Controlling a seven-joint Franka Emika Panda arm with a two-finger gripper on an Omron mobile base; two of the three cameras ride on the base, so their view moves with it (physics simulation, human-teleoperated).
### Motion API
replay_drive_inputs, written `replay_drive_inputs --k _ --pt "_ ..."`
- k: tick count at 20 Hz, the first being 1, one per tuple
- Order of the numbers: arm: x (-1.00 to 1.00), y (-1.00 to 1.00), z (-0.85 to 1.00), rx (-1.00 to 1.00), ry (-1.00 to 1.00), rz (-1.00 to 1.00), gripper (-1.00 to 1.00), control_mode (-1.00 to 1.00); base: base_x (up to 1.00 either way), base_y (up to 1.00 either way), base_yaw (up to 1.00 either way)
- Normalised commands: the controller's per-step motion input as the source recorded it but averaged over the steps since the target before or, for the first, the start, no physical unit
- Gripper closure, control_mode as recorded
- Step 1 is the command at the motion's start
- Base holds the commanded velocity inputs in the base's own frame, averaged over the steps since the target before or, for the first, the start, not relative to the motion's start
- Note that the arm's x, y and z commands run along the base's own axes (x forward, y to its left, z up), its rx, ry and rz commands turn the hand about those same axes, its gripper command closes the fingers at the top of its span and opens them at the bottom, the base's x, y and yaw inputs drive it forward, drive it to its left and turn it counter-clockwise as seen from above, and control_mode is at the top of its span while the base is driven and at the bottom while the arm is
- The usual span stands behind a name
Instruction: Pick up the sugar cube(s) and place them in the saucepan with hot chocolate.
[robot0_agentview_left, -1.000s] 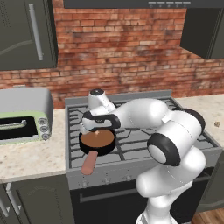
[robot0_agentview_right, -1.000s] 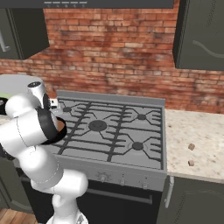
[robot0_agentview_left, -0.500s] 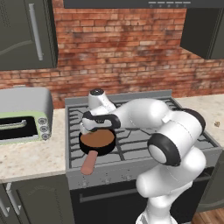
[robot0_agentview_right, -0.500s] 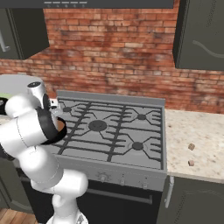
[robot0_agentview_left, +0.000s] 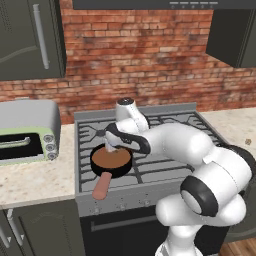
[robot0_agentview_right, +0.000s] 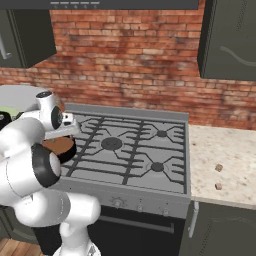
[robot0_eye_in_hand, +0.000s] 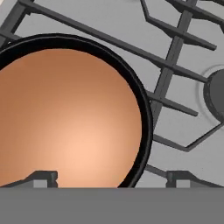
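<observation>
Red brick ran across the top of both base views, with dark cabinets (robot0_agentview_left: 30, 40) in the upper corners and a speckled beige counter (robot0_agentview_right: 220, 155) at either side of a grey gas stove (robot0_agentview_right: 130, 150) with black grates. A toaster oven (robot0_agentview_left: 27, 132) sat at the left edge of the left base view, and two small brown sugar cubes (robot0_agentview_right: 218, 168) lay on the counter at the right of the right base view (one just below the other, apart). Compared with a second earlier, the arm had moved and the pan sat in the same place; nothing else looked shifted. The saucepan with hot chocolate (robot0_agentview_left: 111, 161) stood left of centre in the left base view, on the stove's front left burner, its brown surface filling the left of the hand view. Its salmon-pink handle (robot0_agentview_left: 101, 185) ran toward the lower left of that frame, to the stove's front edge. The gripper (robot0_eye_in_hand: 111, 177) hung just above the pan's rim, fingers (robot0_eye_in_hand: 43, 177) spread wide and empty.
</observation>
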Motion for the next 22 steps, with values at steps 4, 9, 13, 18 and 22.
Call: replay_drive_inputs --k 4,9,13,18,22 --pt "-0.01 -0.63 0.58 0.00 0.00 -0.10 -1.00 -1.00 0.00 0.00 0.00" --pt "0.00 -0.67 0.48 0.00 0.00 -0.10 -1.00 -1.00 0.00 0.00 0.00" --pt "0.00 -0.81 0.16 0.00 0.00 -0.17 -1.00 -1.00 0.00 0.00 0.00" --pt "-0.03 -0.97 0.00 0.00 0.00 -0.23 -1.00 -1.00 0.00 0.00 0.00" --pt "0.00 -1.00 0.00 0.00 0.00 -0.26 -1.00 -1.00 0.00 0.00 0.00"
